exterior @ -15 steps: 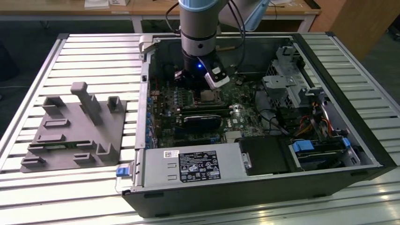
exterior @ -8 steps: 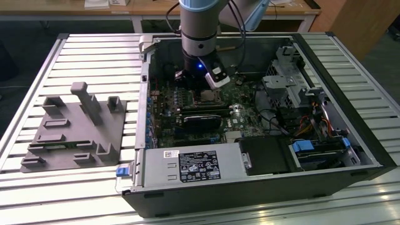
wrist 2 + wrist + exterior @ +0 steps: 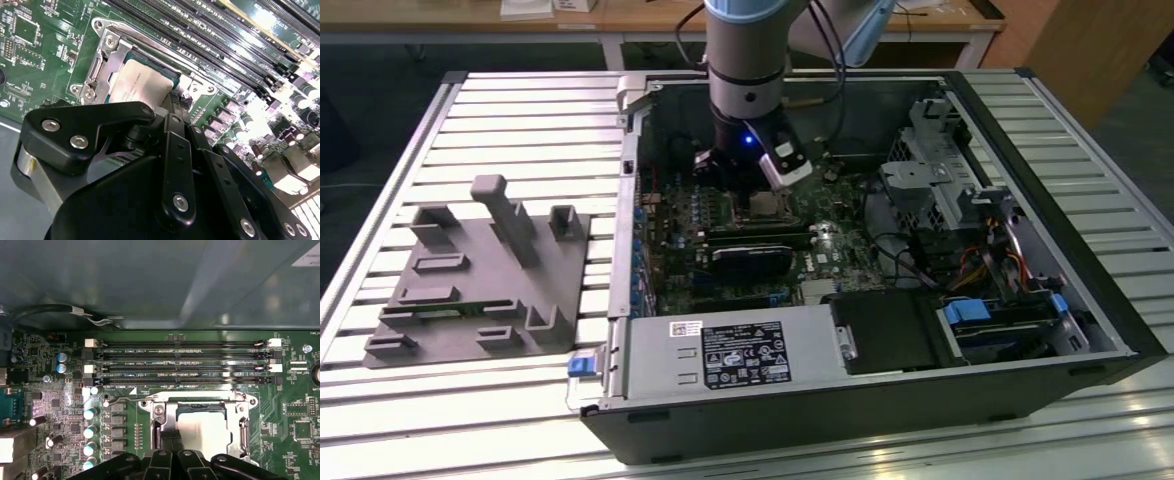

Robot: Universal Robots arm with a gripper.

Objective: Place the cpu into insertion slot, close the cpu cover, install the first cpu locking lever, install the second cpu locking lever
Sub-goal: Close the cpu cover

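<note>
Fingertips of the tool (image 3: 170, 440) look pressed together beside the cpu (image 3: 205, 432), part of which its body hides.

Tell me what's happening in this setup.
A robot arm reaches into an open computer case. Its gripper sits low at the edge of the insertion slot on the motherboard. The cpu already lies in the slot, and the cpu cover looks lowered around it. Whether the locking levers are latched is unclear.

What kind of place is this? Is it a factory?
Probably a robot lab or workshop: a robot arm reaches into an open computer case on a slatted metal table, with wooden desks behind.
</note>
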